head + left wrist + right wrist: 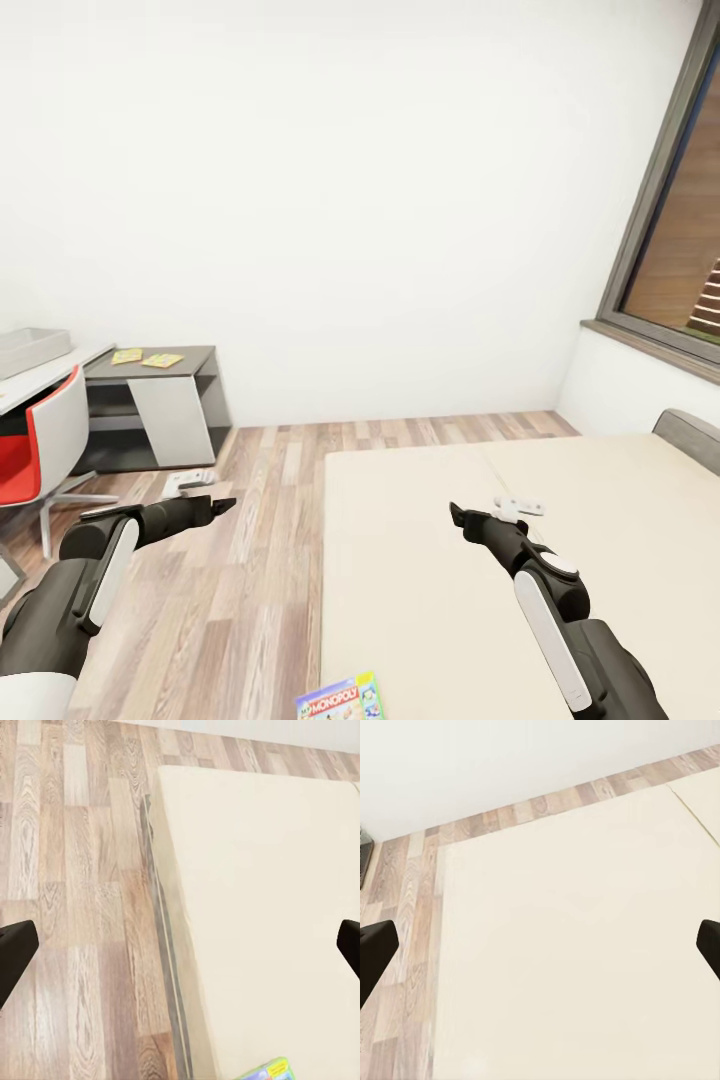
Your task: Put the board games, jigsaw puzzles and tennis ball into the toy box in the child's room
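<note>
A green-edged board game lettered MONOPOLY lies on the beige bed at its near edge; its corner shows in the left wrist view. My right gripper hangs open over the bed. My left gripper is open over the wood floor beside the bed. Wide-apart fingertips frame both wrist views, nothing between them. The pale grey toy box stands on the light table at far left. Two flat yellow-green toys lie on a dark side unit.
A red and white chair stands at the table. The dark grey side unit sits against the white wall. A dark-framed window is at right above the grey headboard.
</note>
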Controlling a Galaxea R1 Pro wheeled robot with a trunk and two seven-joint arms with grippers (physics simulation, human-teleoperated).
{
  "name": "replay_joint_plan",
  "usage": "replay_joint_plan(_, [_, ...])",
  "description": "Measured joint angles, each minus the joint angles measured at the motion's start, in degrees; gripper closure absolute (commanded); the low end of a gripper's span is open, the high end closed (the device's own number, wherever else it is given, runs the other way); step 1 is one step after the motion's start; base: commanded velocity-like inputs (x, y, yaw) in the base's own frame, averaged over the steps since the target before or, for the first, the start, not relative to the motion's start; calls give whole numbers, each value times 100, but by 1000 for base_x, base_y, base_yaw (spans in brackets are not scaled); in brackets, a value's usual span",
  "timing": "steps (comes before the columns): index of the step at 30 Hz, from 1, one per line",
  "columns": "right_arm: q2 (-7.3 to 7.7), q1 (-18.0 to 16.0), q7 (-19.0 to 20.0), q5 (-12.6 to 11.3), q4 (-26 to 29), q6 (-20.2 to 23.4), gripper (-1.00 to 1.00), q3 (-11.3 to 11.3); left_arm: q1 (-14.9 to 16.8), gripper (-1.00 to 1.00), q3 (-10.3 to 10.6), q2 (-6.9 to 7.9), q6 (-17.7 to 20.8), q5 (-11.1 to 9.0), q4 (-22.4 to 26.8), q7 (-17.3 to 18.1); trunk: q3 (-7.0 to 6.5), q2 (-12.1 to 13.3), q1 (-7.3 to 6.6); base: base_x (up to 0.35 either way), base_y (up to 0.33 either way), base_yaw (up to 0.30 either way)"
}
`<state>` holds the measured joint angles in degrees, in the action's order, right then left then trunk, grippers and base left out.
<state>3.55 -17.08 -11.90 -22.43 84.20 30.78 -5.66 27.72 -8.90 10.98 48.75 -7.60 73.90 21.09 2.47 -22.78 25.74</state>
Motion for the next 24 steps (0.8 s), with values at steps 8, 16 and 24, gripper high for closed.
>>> replay_joint_plan(8, [0, 0, 0, 0, 0, -1, -100, 0, 0, -100, 0, 0, 5, 1, 1, 0, -2, 0, 0, 0, 250, 0])
replay_joint_plan(16, [0, 0, 0, 0, 0, -1, -100, 0, 0, -100, 0, 0, 6, 1, 3, -8, -3, 0, 0, 0, 271, 0])
replay_joint_plan(24, [0, 1, 0, 0, 0, -1, -100, 0, 0, -100, 0, 0, 5, 1, 3, -8, -3, 0, 0, 0, 274, 0])
